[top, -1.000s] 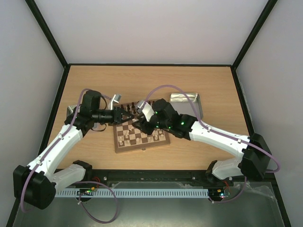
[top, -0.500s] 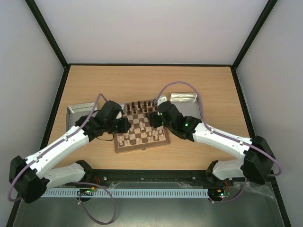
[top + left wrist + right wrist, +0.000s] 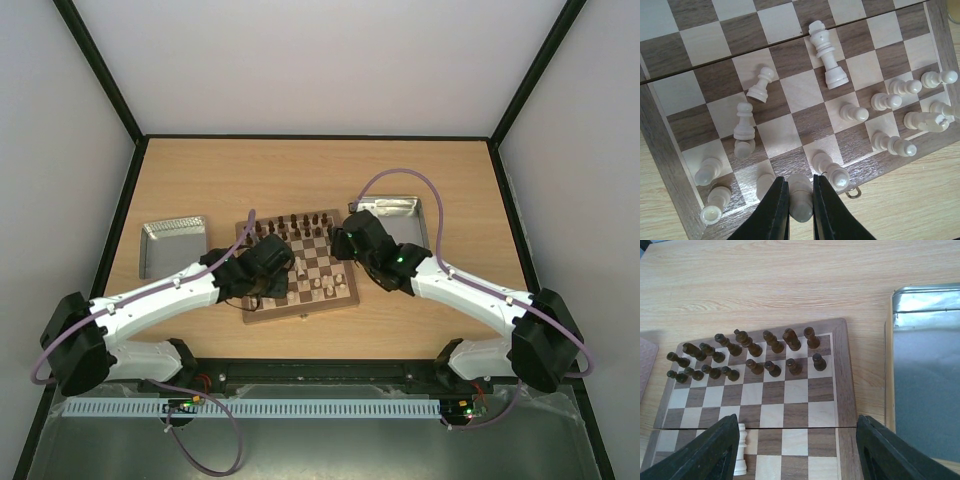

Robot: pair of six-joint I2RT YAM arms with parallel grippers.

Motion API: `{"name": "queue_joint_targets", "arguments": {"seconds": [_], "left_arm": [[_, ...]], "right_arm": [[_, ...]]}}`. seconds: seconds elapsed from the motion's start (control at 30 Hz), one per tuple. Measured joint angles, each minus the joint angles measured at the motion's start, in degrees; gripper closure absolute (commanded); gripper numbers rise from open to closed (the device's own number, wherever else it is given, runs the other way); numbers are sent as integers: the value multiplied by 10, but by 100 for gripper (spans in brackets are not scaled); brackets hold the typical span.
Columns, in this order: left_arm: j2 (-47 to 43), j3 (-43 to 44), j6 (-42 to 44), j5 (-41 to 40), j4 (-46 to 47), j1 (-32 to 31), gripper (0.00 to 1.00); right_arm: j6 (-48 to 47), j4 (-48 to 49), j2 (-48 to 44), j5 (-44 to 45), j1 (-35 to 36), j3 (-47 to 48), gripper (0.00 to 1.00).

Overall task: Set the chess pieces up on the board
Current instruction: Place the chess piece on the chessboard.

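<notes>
The board [image 3: 345, 300] lies at the table's middle. Dark chessmen [image 3: 765, 345] fill its two far rows. Several pale chess pieces [image 3: 855, 112] stand on the near rows, and a tall pale king [image 3: 827, 55] lies on its side nearer the middle, also seen in the right wrist view [image 3: 741, 456]. My left gripper [image 3: 800, 210] is shut on a pale piece [image 3: 801, 192] at the board's near edge row; in the top view it [image 3: 272, 272] is over the board's near left corner. My right gripper [image 3: 795, 450] is open and empty above the board's right side [image 3: 345, 245].
A metal tin [image 3: 172, 240] lies left of the board. Another tin [image 3: 415, 225] lies at the right, its rim close to the board's right edge [image 3: 920, 365]. A small metal clasp [image 3: 854, 192] sticks out from the board's near rim.
My left arm has swung down and in from the left tin side to the board's near left rows. My right gripper has drawn back to the right, off the board's middle.
</notes>
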Motion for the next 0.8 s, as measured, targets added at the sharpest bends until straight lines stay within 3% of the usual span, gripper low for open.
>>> {"name": "queue_joint_targets", "arguments": {"seconds": [0.8], "left_arm": [[67,-42,-29,-9,56,-13,98]], "right_arm": [[21,0,0,2,-2,-16,37]]}}
